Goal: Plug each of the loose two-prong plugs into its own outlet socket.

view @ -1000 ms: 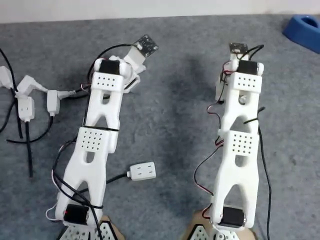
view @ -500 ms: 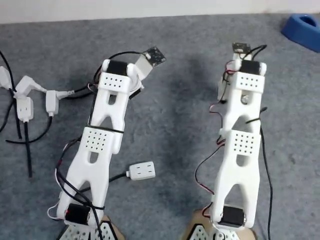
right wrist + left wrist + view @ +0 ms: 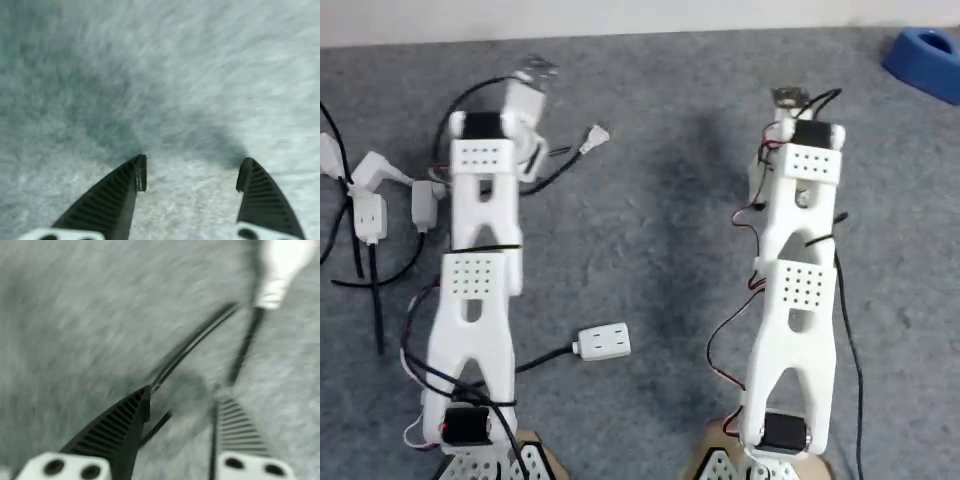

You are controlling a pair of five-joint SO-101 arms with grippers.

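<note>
Left end effector [image 3: 182,397] (partly open) hangs above black cord [image 3: 200,339].

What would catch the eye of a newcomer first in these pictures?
The white left arm and right arm stand side by side on grey carpet. The left gripper is open over a black cord, the right gripper open over bare carpet. A loose white plug lies beside the left arm's wrist, a white outlet block between the arms, a blue object at the far right corner.

Bare carpet [image 3: 150,75] under right tool [image 3: 193,167] — black cord [image 3: 195,342] crosses beneath left tool [image 3: 182,397].
</note>
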